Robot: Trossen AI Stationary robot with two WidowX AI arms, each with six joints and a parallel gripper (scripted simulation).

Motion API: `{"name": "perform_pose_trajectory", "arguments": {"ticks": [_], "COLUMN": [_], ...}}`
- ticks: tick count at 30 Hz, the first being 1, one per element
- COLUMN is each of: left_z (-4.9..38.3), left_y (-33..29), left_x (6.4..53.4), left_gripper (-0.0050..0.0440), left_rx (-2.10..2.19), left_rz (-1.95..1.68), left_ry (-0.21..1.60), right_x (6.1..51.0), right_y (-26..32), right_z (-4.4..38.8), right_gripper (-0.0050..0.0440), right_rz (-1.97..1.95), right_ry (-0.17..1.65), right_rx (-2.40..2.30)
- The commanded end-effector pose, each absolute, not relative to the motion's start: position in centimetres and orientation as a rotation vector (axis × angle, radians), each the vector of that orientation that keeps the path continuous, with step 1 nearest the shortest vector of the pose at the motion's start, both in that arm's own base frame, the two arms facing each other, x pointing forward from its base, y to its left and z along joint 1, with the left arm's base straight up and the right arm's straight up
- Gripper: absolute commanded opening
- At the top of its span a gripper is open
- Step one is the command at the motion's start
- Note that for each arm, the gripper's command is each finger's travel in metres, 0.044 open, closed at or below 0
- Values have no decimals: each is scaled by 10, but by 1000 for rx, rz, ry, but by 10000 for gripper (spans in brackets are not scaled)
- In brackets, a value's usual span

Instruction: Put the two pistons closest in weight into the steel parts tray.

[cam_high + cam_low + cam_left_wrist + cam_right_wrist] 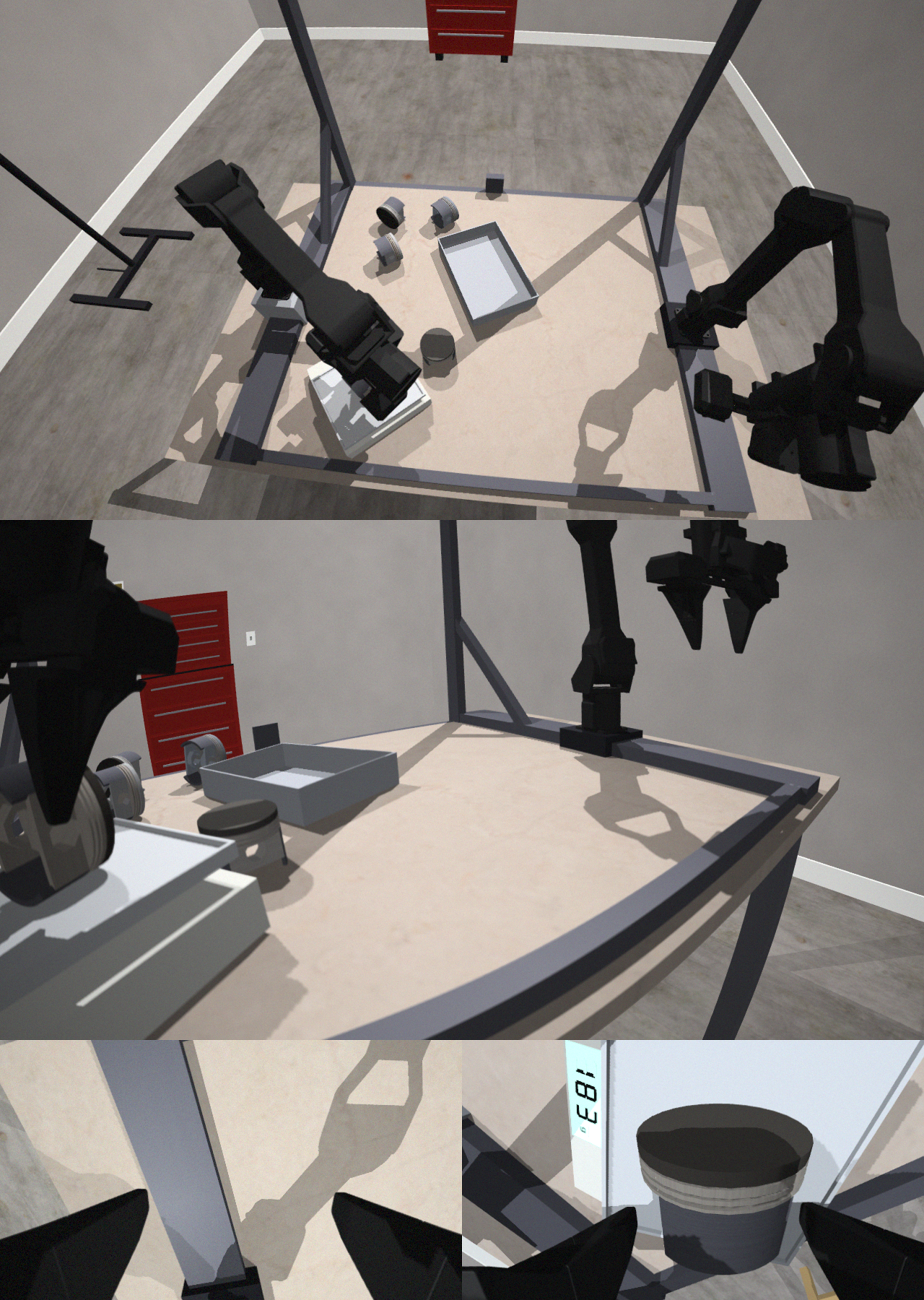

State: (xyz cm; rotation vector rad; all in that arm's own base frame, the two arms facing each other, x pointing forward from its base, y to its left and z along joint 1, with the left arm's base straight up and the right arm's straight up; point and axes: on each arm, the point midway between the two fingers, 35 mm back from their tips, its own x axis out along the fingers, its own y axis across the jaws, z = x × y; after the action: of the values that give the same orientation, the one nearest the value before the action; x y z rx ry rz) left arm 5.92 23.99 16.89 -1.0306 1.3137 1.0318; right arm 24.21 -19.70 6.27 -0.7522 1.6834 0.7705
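Observation:
A piston (71, 846) (725, 1148) lies on its side on the scale (337, 417) (174, 934) (678, 1072), whose display (586, 1101) seems to read 183 g. My right gripper (717, 1213) is open, low over the scale, with its fingertips on either side of the piston and gaps between. Another piston (437, 346) (239, 827) stands crown up beside the scale. Three more pistons (445, 211) (391, 211) (388, 248) lie at the back left. The steel tray (507, 310) (349, 783) is empty. My left gripper (717, 650) (241, 1200) is open and empty, high at the right side.
Grey frame beams (413, 475) (697, 762) edge the table (581, 310), with upright posts (701, 90) (452, 617) at the back. A small dark block (494, 183) (266, 736) is at the back edge. A red tool cabinet (471, 29) (193, 707) stands beyond the table.

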Motion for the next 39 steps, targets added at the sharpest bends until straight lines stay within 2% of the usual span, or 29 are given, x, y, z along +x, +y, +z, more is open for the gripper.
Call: {"name": "perform_pose_trajectory", "arguments": {"ticks": [1,11,12,39], "left_z": [174,174,174,174], "left_y": [244,244,244,244], "left_x": [60,60,60,60], "left_gripper": [400,400,400,400], "left_rx": [-1019,-1019,-1019,-1019], "left_rz": [1037,1037,1037,1037], "left_ry": [1300,1300,1300,1300], "right_x": [242,238,242,242], "right_y": [-201,-203,-204,-204], "right_z": [62,46,52,52], "right_gripper": [378,378,158,158], "right_rz": [751,750,733,733], "right_ry": [1677,1680,1668,1668], "right_rx": [-765,-759,-773,-773]}}
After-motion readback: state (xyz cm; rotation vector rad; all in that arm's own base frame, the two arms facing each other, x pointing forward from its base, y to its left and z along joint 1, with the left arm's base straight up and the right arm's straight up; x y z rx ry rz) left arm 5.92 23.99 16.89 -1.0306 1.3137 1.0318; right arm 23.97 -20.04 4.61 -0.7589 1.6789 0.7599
